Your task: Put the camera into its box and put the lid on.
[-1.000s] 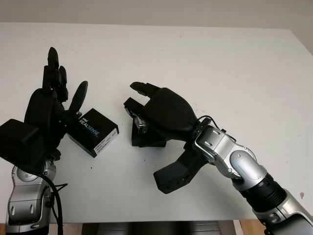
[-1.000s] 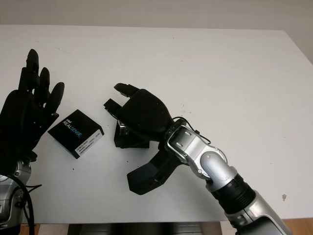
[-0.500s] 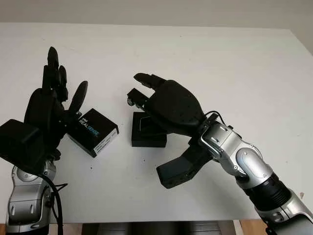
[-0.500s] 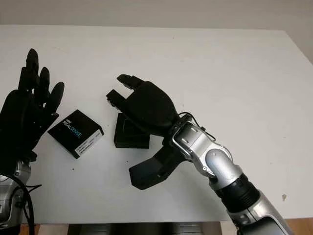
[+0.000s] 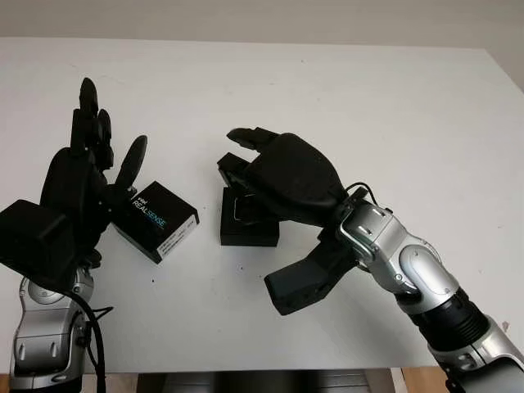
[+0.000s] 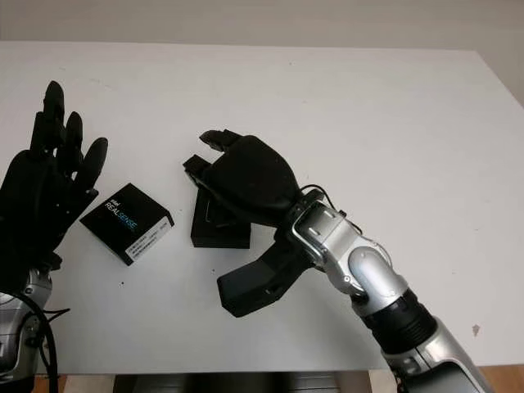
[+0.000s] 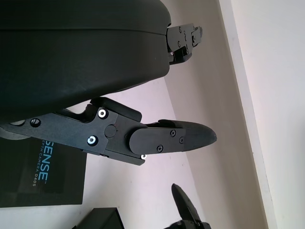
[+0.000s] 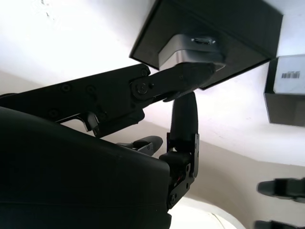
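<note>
The open black box lies flat at the table's middle. My right hand hovers over its far end, fingers curled on the small silver camera, which sits at the box's opening; a sliver of the camera peeks out under the palm. Whether the camera touches the box floor is hidden. The black lid, printed REALSENSE, lies left of the box. My left hand is open, raised just left of the lid.
The white table stretches wide to the right and far side. Its front edge runs close below both forearms. The right arm's black wrist camera block hangs low in front of the box.
The box under my right hand still lies flat. The right hand rose and shifted right slightly, staying over the box with the camera. Left hand unmoved.
</note>
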